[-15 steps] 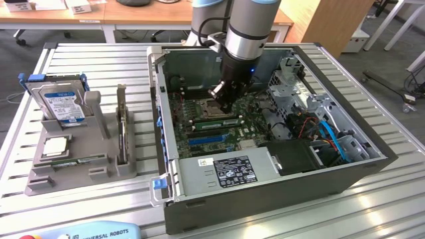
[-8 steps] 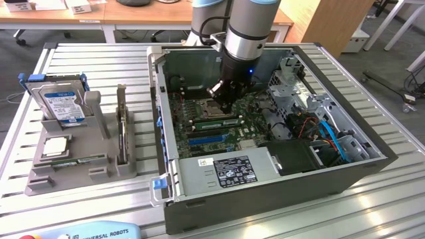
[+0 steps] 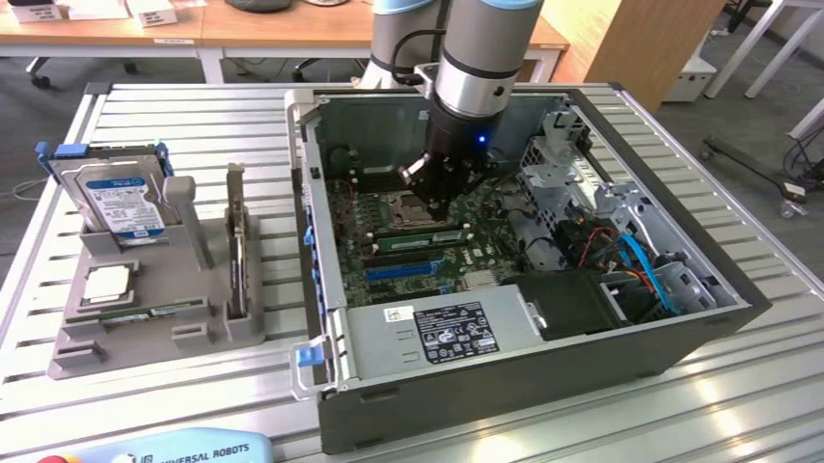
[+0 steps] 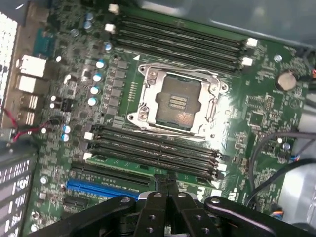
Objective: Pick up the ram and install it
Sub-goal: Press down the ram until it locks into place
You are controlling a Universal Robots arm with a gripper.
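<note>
The ram [image 4: 128,167] is a long green stick lying along the memory slot nearest the blue connector, beside the open processor socket [image 4: 173,101]. In the exterior view the ram [image 3: 415,234] shows as a green strip on the motherboard inside the open computer case [image 3: 515,371]. My gripper [image 4: 165,178] is shut, fingers pressed together with nothing between them, tips a little above the ram near its middle. They do not touch it. From outside, the gripper [image 3: 430,205] reaches straight down into the case.
Several empty black memory slots [image 4: 177,42] lie on the socket's far side. A blue slot [image 4: 98,188] runs beside the ram. On the exterior view's left, a grey holder [image 3: 77,352] carries a hard drive [image 3: 123,198] and a silver processor chip [image 3: 106,282]. Cables [image 3: 638,265] crowd the case's right.
</note>
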